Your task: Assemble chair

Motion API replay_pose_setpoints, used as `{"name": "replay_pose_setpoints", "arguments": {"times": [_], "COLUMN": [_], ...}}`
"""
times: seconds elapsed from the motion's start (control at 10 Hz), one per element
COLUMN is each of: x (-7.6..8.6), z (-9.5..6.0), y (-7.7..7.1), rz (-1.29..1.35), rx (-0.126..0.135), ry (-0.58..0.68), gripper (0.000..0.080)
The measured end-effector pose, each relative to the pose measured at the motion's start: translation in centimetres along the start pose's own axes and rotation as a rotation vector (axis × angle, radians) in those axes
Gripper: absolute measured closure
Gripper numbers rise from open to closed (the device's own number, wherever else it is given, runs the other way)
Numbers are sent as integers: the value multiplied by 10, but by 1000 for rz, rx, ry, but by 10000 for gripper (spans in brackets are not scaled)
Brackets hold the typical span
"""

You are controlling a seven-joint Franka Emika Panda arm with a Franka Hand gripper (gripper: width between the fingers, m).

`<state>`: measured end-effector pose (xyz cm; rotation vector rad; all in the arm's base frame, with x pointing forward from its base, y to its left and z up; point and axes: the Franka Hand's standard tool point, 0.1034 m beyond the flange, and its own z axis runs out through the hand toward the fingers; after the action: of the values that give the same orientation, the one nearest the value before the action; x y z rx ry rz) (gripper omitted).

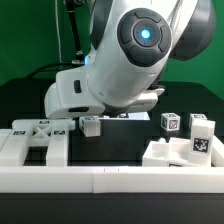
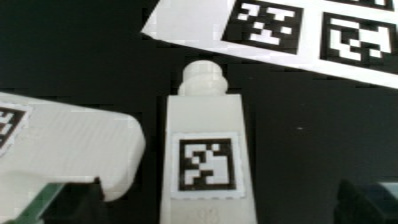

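A long white chair part [image 2: 206, 140] with a rounded peg tip and a square tag lies on the black table, lengthwise between my fingers. My gripper [image 2: 205, 206] is open, its dark fingertips [image 2: 32, 205] standing wide on either side of the part without touching it. A second white chair piece [image 2: 63, 140] with a tag at its edge lies close beside the long part. In the exterior view the arm [image 1: 130, 55] hides the gripper; a small white tagged piece [image 1: 92, 125] shows just below it.
The marker board [image 2: 294, 30] lies beyond the peg tip. Other white chair pieces sit at the exterior view's left [image 1: 35, 140] and right [image 1: 172, 152], with tagged blocks [image 1: 170, 122] behind. A long white border wall [image 1: 110, 182] runs along the front.
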<state>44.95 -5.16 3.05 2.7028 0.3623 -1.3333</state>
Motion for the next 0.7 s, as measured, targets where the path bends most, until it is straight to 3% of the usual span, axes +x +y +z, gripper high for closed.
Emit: {"name": "replay_pose_setpoints", "arguments": {"times": [0.7], "x": [9], "z": [11], "y": [-1], "rz": [-4], "rx": [-5], "ry": [-4], "gripper": [151]}}
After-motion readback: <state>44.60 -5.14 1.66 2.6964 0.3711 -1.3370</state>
